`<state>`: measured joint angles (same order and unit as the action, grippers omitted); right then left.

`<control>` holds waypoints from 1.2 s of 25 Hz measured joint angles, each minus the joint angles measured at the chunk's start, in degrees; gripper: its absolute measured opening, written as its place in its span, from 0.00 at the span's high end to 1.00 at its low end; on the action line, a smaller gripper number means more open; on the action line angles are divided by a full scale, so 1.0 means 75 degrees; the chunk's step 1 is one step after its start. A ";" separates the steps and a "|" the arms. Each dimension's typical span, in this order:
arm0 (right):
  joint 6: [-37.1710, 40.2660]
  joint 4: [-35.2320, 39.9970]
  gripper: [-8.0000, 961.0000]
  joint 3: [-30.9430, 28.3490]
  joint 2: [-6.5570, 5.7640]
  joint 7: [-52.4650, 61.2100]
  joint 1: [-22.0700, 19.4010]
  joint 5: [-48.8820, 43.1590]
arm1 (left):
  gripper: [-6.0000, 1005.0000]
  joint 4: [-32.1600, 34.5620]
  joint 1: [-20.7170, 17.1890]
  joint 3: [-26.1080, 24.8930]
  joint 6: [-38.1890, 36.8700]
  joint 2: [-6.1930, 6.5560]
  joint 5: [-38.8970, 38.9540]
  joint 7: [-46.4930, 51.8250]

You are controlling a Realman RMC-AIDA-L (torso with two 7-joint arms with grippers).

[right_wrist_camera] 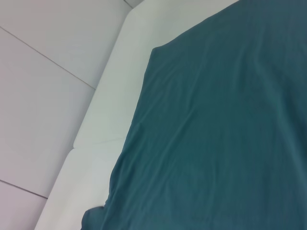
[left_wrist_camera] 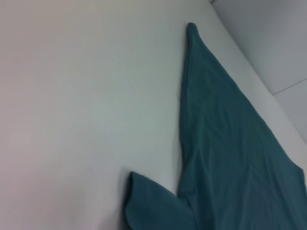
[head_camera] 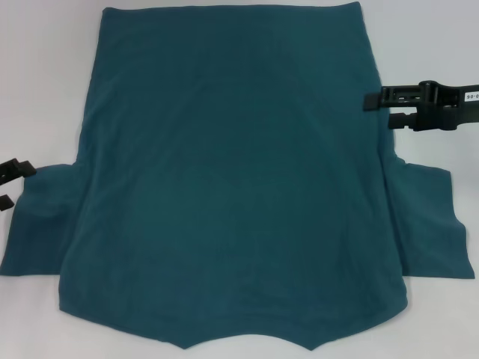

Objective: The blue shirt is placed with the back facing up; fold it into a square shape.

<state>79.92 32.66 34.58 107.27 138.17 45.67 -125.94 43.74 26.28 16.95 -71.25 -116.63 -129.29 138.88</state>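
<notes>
The left gripper [head_camera: 10,182] sits at the table's left edge beside the left sleeve, its 2 black fingers parted and empty. The blue shirt [head_camera: 232,179] lies spread flat on the white table [head_camera: 45,82], plain back up: soft matte teal knit with faint creases, hem far, neckline near. The right gripper [head_camera: 376,111] hovers at the shirt's right edge, fingers apart, holding nothing; its printed label is unreadable.
</notes>
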 joint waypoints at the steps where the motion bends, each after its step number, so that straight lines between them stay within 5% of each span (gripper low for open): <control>1: -0.0001 -0.0001 0.04 -0.0001 0.0001 0.0000 -0.0012 0.0000 | 0.10 -0.0050 0.0000 0.0000 0.0069 0.0000 0.0000 -0.0054; 30: 0.0055 -0.0007 0.04 -0.0123 -0.0013 -0.0022 -0.0067 0.0012 | 0.13 -0.0712 0.0082 0.0159 0.0734 0.0034 -0.0188 -0.0804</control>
<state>80.34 32.60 33.66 107.18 138.00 45.17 -125.85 38.40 26.90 18.14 -65.74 -116.38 -130.70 132.85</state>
